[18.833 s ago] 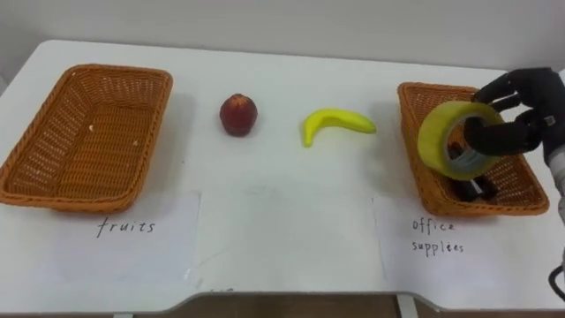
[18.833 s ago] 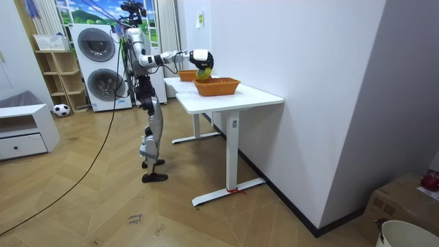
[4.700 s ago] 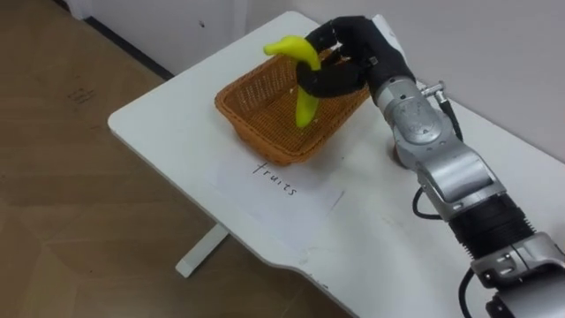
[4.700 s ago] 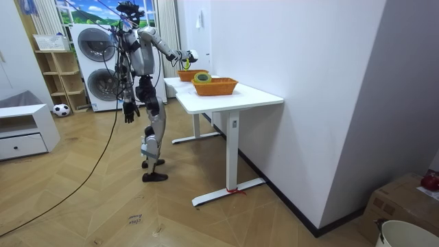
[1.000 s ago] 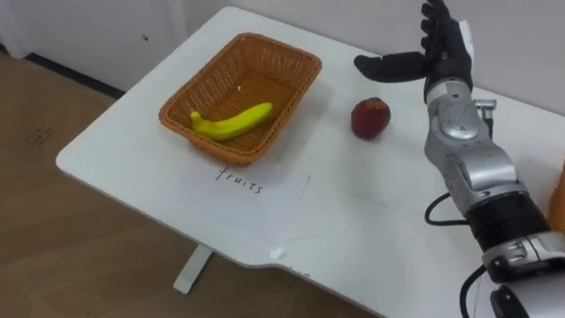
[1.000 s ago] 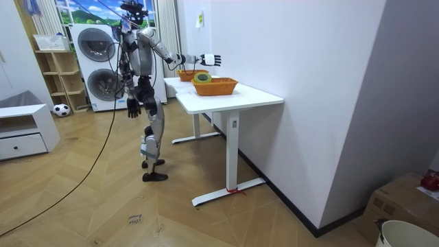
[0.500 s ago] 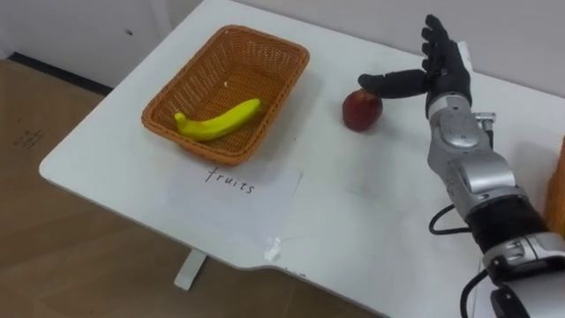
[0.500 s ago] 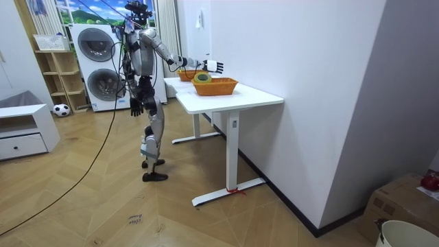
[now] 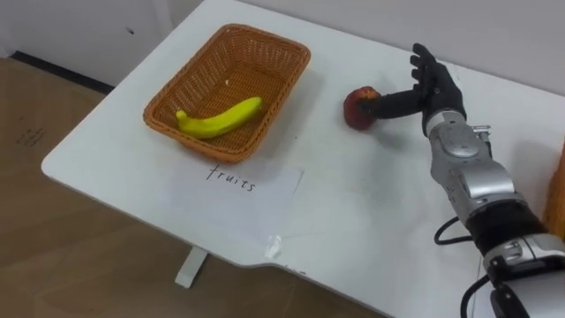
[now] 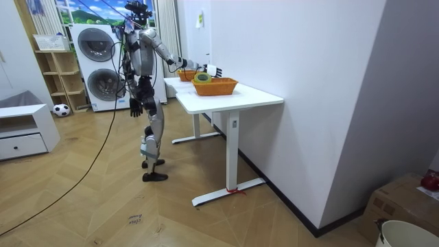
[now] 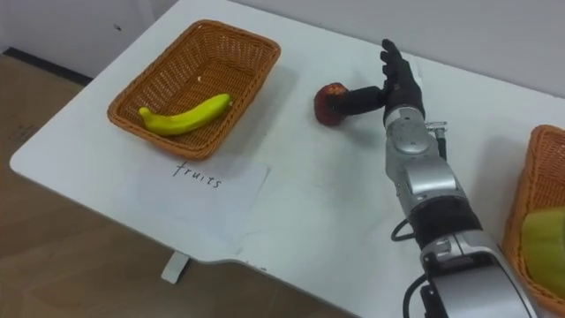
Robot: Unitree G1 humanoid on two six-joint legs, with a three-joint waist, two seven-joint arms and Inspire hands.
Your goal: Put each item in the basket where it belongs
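A red apple (image 9: 357,108) lies on the white table (image 9: 371,212), to the right of the wicker fruit basket (image 9: 238,71). A yellow banana (image 9: 221,118) rests inside that basket. My right hand (image 9: 430,88) is just right of the apple, fingers straight and spread, with its thumb reaching onto the apple's right side. It is open and not closed round the fruit. In the room view I stand at the table's near side with my right arm stretched over it, and my left hand (image 10: 135,108) hangs by my side.
A paper label (image 9: 234,185) lies in front of the fruit basket, near the table's front edge. The office basket (image 11: 525,194) at the far right holds a yellow tape roll (image 11: 546,237). Bare tabletop lies between the two baskets.
My right hand has come lower and moved across to beside the apple, and its thumb now touches the apple. The banana has stayed in the basket.
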